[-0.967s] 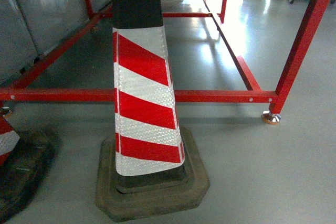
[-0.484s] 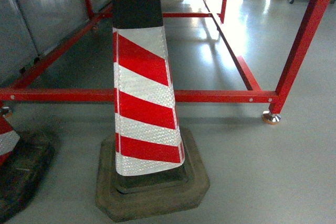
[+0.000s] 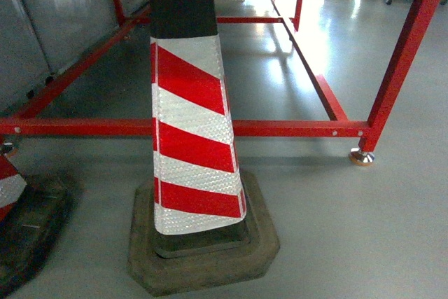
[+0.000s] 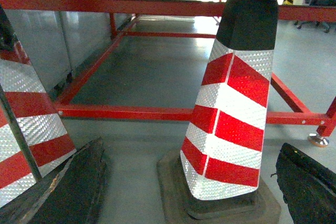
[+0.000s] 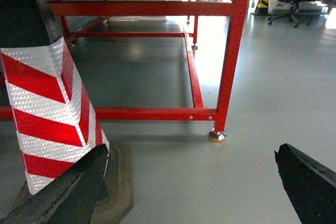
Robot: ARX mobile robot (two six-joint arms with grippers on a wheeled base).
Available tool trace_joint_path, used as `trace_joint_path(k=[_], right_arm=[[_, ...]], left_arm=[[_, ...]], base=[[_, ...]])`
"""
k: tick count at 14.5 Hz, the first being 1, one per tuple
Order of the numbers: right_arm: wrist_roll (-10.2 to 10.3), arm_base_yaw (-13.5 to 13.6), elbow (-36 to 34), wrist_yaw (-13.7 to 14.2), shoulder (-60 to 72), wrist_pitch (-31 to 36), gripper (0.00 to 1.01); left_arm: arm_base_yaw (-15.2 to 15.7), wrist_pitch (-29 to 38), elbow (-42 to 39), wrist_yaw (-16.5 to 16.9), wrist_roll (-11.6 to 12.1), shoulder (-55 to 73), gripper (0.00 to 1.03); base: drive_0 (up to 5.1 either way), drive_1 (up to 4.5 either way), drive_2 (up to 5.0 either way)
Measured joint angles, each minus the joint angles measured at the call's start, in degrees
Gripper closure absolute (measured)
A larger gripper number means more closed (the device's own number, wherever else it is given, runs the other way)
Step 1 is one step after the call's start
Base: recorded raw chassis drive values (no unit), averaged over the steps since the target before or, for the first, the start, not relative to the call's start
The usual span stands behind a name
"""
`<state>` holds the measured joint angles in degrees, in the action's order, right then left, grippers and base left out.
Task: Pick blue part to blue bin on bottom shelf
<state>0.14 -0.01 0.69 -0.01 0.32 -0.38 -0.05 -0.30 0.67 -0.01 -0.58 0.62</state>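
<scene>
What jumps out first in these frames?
A red-and-white striped traffic cone on a dark rubber base fills the middle of the head view, standing on grey floor in front of a red steel frame. A second cone sits at the left edge. Both wrist views show open gripper fingers low over the floor.

A striped cone (image 3: 190, 131) and red frame (image 3: 280, 128) block the way ahead.

Showing a cone (image 3: 190, 138) in slanting red and white bands, white parts glittering in a fine dotted weave, top black, base (image 3: 203, 253) dull brownish grey. Showing a red frame (image 3: 280, 128) over pale grey floor (image 3: 364, 229). Peeking in at left, a second cone (image 4: 26, 129), seemingly striped alike, red and white.
</scene>
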Motion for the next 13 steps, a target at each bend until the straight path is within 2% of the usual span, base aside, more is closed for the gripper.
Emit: trace_joint_path(k=[13], right_arm=[[-0.04, 0.0, 0.0, -0.02, 0.0, 0.09, 0.03]], left_arm=[[0.0, 0.02, 0.0, -0.09, -0.02, 0.0, 0.05]], base=[[0.0, 0.0, 0.0]])
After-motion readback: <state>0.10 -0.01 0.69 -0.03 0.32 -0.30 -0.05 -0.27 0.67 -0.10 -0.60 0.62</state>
